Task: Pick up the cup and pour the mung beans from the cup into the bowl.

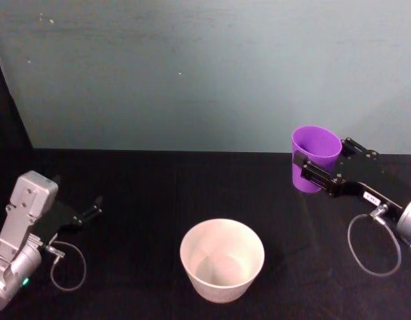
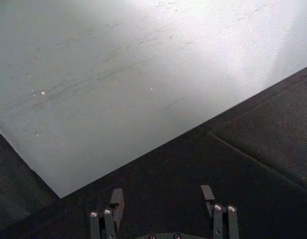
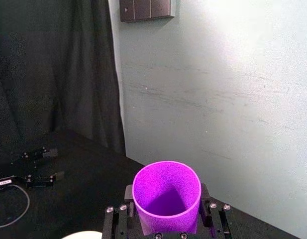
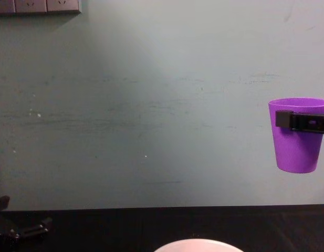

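The purple cup (image 1: pixel 316 143) hangs upright in the air at the right, high above the black table, with my right gripper (image 1: pixel 325 167) shut on its sides just below the rim. In the right wrist view the cup (image 3: pixel 165 196) sits between the fingers (image 3: pixel 213 219), mouth up; its inside looks purple and shadowed, and the mung beans are hidden. The chest view has the cup (image 4: pixel 298 139) at the right edge. The white bowl (image 1: pixel 185 250) stands empty at the table's front middle, left of and below the cup. My left gripper (image 1: pixel 85 213) rests open at the far left, parked.
A pale grey-green wall (image 1: pixel 192 73) rises right behind the table. A black curtain (image 3: pixel 53 74) hangs at the left, with wall sockets (image 4: pixel 35 6) above. Cable loops (image 1: pixel 375 243) hang from both wrists. Bare black tabletop (image 1: pixel 138 193) lies between the bowl and the wall.
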